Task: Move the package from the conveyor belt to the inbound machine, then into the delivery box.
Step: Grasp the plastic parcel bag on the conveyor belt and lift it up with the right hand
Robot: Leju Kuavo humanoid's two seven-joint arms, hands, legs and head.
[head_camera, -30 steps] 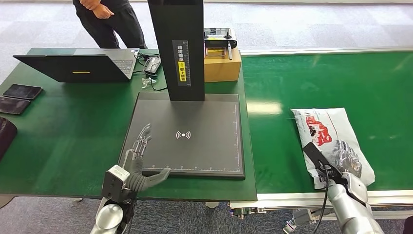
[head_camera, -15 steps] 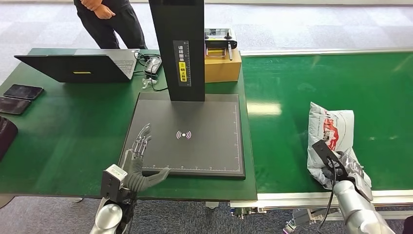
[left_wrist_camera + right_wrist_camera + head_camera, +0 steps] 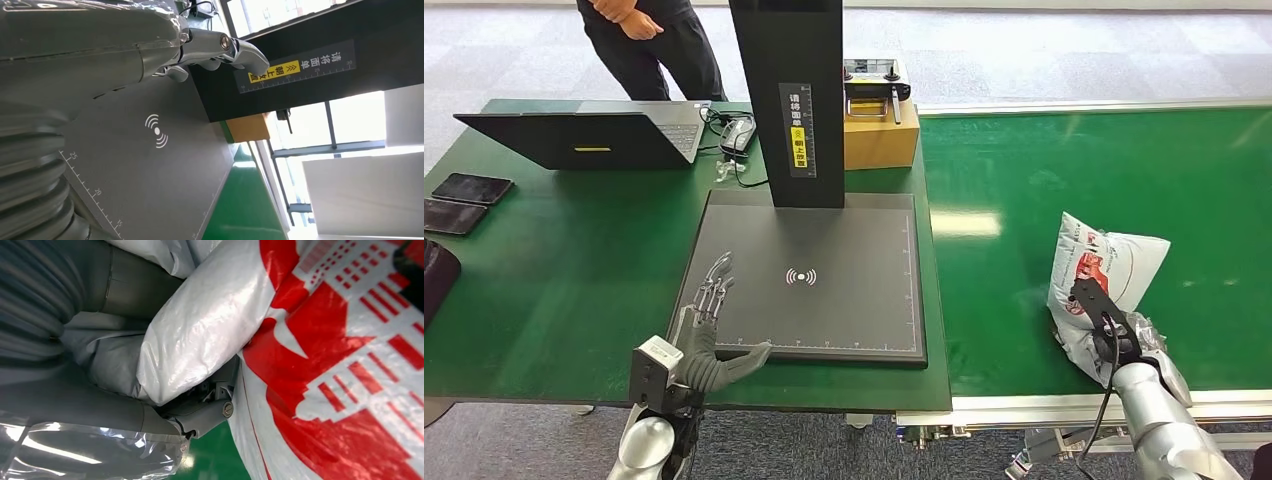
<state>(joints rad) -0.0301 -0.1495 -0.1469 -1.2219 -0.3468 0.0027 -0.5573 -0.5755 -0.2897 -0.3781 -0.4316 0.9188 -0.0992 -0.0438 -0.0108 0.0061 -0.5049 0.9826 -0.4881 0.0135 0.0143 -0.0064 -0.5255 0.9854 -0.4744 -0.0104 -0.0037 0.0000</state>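
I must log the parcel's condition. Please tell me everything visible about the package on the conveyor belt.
The package is a soft white plastic mailer bag with a red print, glossy and crumpled. It is tilted up off the green conveyor belt, far end raised, near the belt's front edge. The right hand grips its near end, the film bunched around the fingers. I cannot tell whether any part touches the belt.

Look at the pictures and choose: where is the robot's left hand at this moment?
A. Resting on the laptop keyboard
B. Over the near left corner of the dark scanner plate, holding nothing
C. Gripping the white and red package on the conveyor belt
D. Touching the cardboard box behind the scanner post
B: the left hand sits with fingers spread at the near left corner of the scanner plate, holding nothing, while the right hand grips the package.
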